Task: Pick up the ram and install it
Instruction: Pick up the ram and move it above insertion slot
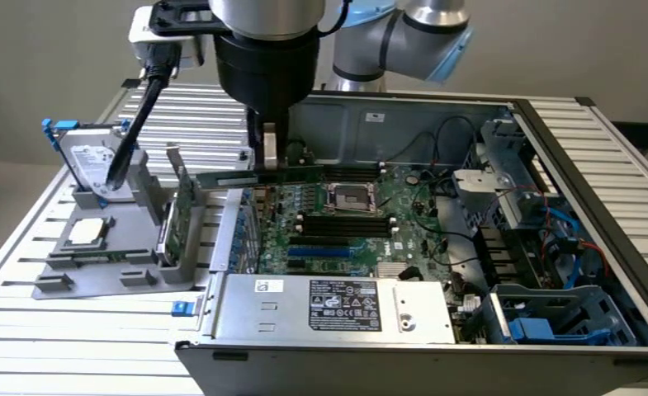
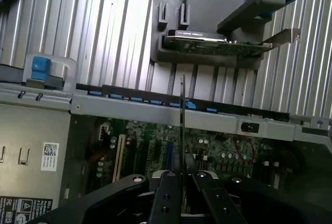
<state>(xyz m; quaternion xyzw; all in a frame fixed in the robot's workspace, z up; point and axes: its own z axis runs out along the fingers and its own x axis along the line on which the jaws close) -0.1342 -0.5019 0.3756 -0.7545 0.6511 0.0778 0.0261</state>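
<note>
The ram [image 1: 260, 176] is a long thin green stick held level, above the left wall of the open computer case [image 1: 571, 148] and the left edge of the motherboard [image 1: 340, 247]. My gripper [image 1: 267, 162] comes straight down onto its middle and is shut on it. In the wrist view the ram [image 2: 182, 111] shows edge-on as a thin line running out from between the two black fingers [image 2: 167, 195], with the case wall [image 2: 129, 102] and the motherboard [image 2: 150, 149] beneath it. The black memory slots [image 1: 346, 228] lie further into the case, toward the exterior view's right of the ram.
A grey holder [image 1: 92, 276] at the exterior view's left carries the silver hard drive [image 1: 86, 162], a square chip [image 1: 87, 233] and the wider green card with a bracket [image 1: 176, 221] [image 2: 218, 45]. The power supply [image 1: 335, 307] fills the case's near side. Cables and drive bays [image 1: 544, 239] crowd the right.
</note>
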